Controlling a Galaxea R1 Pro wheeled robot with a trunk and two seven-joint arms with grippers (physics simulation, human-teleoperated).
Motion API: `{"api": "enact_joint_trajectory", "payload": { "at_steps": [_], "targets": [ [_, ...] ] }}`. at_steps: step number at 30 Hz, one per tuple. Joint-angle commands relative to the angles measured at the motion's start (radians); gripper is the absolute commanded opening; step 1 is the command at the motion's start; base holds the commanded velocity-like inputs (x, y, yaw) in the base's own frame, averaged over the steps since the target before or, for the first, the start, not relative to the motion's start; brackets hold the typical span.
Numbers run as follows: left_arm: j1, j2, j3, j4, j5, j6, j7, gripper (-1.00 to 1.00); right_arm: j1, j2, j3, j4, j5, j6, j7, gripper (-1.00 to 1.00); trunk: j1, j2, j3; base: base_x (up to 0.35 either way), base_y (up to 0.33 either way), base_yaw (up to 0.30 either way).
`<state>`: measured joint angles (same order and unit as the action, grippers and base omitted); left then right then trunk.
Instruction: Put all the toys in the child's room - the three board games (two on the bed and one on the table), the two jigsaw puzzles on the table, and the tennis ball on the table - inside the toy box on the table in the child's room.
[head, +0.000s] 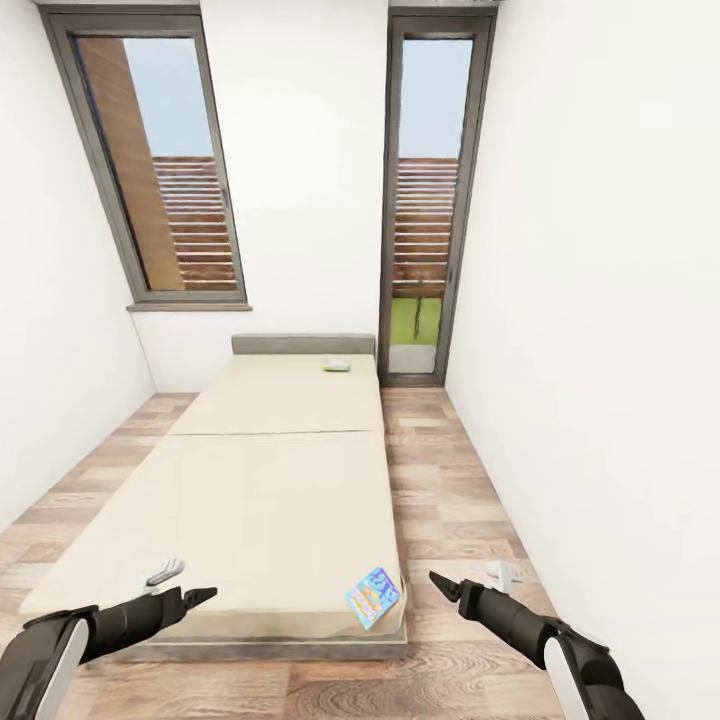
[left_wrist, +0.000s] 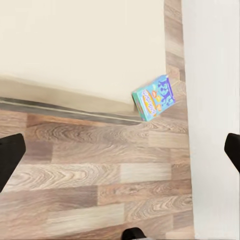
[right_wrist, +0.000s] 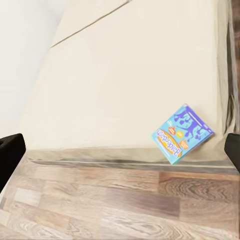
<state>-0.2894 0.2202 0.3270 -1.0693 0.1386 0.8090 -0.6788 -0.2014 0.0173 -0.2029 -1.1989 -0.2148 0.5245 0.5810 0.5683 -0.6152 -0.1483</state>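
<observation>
Facing the bed (head: 270, 480), you have both the left gripper (head: 205, 596) and right gripper (head: 440, 583) empty, jaws spread; the blue board game (head: 373, 597) lies at the mattress's near right corner; drive closer, then lower the right one squarely over it.

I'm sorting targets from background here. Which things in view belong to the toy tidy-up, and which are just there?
Part of the job:
- blue board game at the bed's near corner
- pale green board game near the headboard
- bed they lie on

Just there:
- two windows
- wood floor
- white walls
</observation>
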Motion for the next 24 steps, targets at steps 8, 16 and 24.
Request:
{"api": "enact_joint_trajectory", "payload": {
  "at_steps": [8, 16, 24],
  "targets": [
    [-0.001, 0.000, 0.037, 0.006, 0.014, 0.007, -0.085, 1.00, -0.001, 0.001, -0.004, -0.001, -0.006, 0.009, 0.004, 1.00, 0.031, -0.058, -0.024, 0.000, 0.000, -0.176],
    [-0.001, -0.001, 0.086, 0.011, 0.019, 0.012, -0.168, 1.00, -0.001, -0.001, -0.009, -0.015, -0.007, 0.018, 0.014, 1.00, 0.062, -0.114, -0.049, 0.000, 0.000, -0.029],
    [-0.001, -0.006, 0.110, 0.014, 0.021, 0.028, -0.227, 1.00, -0.001, -0.010, -0.013, -0.088, -0.045, 0.062, 0.036, 1.00, 0.092, -0.170, -0.073, 0.000, 0.000, -0.004]
  ]
}}
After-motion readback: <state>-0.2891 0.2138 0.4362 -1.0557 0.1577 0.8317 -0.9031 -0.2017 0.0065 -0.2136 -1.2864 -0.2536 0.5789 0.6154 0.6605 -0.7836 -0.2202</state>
